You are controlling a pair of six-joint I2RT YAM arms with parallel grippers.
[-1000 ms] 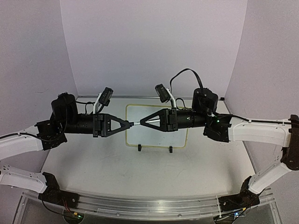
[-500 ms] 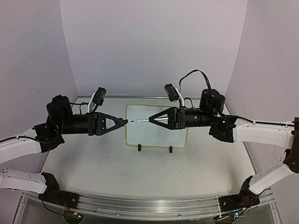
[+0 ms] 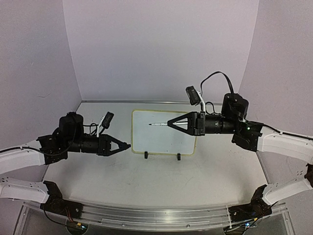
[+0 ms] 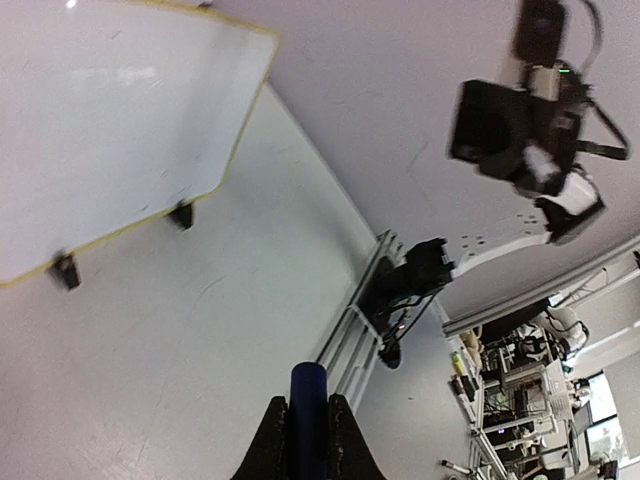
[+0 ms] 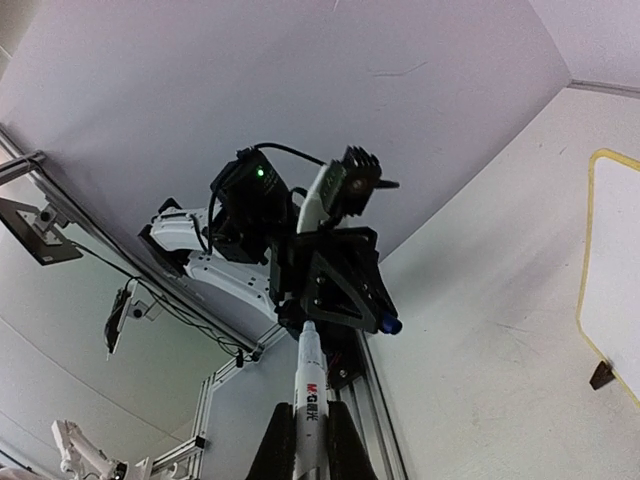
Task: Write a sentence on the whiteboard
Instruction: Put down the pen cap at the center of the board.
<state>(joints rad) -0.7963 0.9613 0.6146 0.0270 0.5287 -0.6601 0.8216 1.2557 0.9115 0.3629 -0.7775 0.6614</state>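
Both grippers are pinched closed on something. The right gripper (image 3: 169, 123) clamps a white marker (image 3: 157, 124). The marker's tip juts out past the fingertips and hangs over the far part of the whiteboard (image 3: 166, 142); whether it touches the surface cannot be told. The left gripper (image 3: 128, 146) nips a blue cap (image 4: 308, 395). The whiteboard's near left corner lies just ahead of this gripper's fingertips, and two black clip feet (image 3: 145, 155) sit along the board's near edge.
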